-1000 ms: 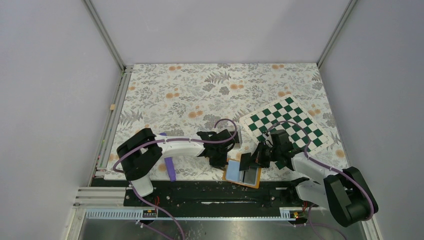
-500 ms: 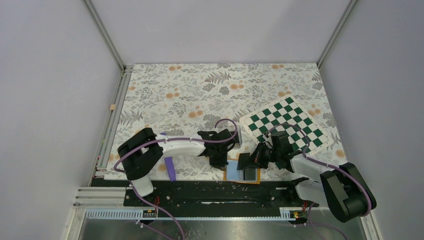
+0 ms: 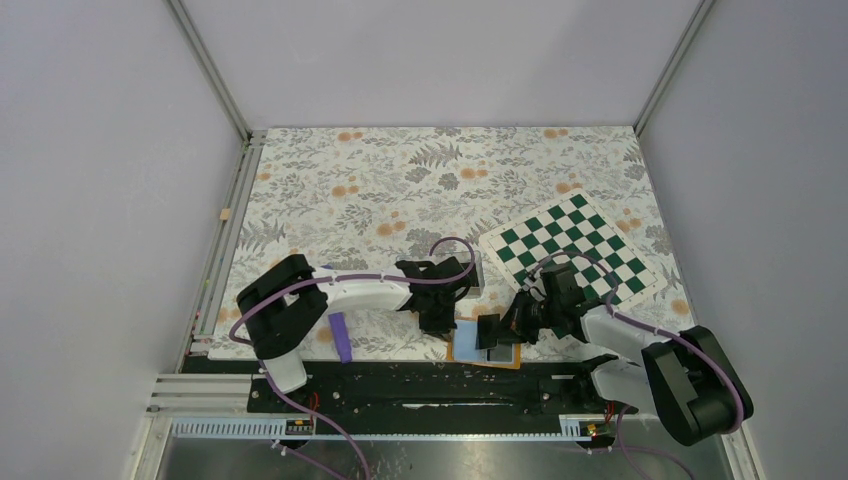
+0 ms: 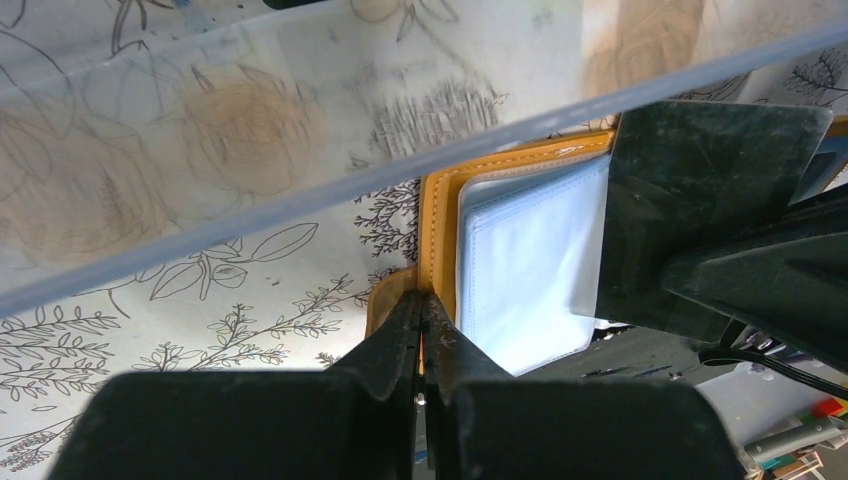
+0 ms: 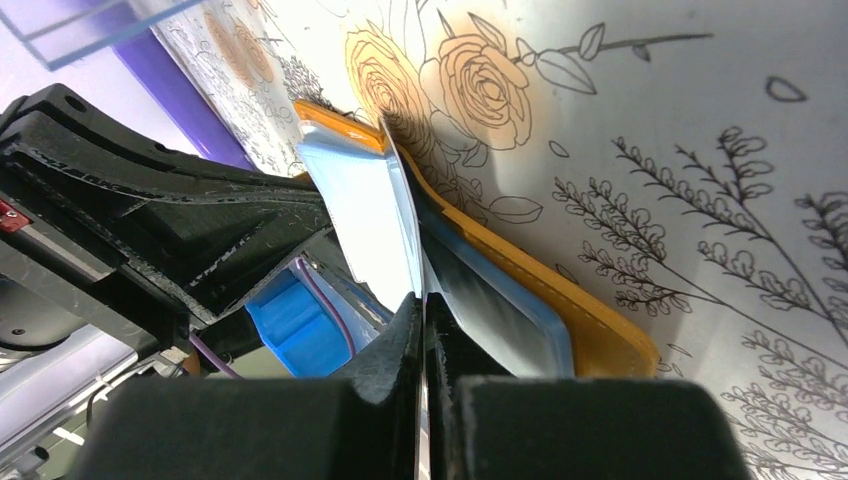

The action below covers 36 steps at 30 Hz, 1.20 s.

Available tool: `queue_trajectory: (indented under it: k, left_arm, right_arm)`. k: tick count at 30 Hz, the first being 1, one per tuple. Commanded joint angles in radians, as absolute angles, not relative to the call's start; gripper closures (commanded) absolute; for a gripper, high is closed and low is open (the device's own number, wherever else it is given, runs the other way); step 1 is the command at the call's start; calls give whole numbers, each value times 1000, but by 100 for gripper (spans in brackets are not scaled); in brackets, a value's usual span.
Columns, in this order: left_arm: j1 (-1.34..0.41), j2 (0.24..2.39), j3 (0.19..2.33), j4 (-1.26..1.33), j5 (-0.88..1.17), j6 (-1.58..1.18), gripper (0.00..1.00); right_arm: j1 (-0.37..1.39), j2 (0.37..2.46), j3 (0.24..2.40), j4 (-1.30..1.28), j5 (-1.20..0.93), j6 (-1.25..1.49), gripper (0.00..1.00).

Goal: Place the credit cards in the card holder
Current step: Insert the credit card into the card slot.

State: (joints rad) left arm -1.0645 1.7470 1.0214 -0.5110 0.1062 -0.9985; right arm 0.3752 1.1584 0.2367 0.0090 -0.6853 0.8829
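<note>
Card holder: The card holder [image 4: 437,215] lies open on the bench [image 3: 400,190], at the near edge, between the two arms. Its blue pockets face up.
Left claw: The left claw [image 4: 420,335] is pressed together on the orange edge of the card holder, pinching it.
Right claw: The right claw [image 5: 422,330] is pressed together on a black card [image 4: 700,190], pinching it by one end.
Black card: It is tilted, with its free end over the blue pocket. I cannot tell if that end is inside the pocket yet.
Other card: A grey card [image 3: 497,352] seems to lie on the open holder already.
Near things: A clear plastic box [image 4: 250,215] sits just behind the holder. A checker board [image 3: 590,245] lies off to the right.
How the card feels: I think it is thin, light and stiff, and it can bend a little. It looks smooth, so it may slip or twist in the claw.
Where to hold the card: Hold it at the back end and flat on both faces. That leaves the front end free to go in first.
How the holder feels: I think it is light and soft, and it may slide on the bench. The cover may want to flap shut.
Where to hold the holder: Hold it on the orange edge, away from the pocket mouth, so the pocket is not squeezed shut.
Care: Push the card in slowly and straight. A crooked push may catch on the thin blue lining.
</note>
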Motion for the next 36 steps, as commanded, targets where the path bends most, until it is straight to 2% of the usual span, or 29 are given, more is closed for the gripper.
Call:
queue_trajectory:
  k: [1,11,22,30,36]
  left_arm:
    - [-1075,1811,1028,-458,134,-1013,100]
    - [-1072,1817,1030,-446,144,-1017,100]
    - [-1069,1828,1040,-439,150,-1026,100]
    - [-1070,1836,1045,-431,158,-1026,100]
    - [-1068,1833,1045,-432,154,-1026,100]
  right_arm:
    - [397,1196,252,-111,-714,847,100]
    - [419,1253,262,-112,-738,867,100]
    - [429,1148,250,-216,-686,945,100]
    - [448,1206,262,-198,-705,927,100]
    - [452,1153,281,-317,-662,904,100]
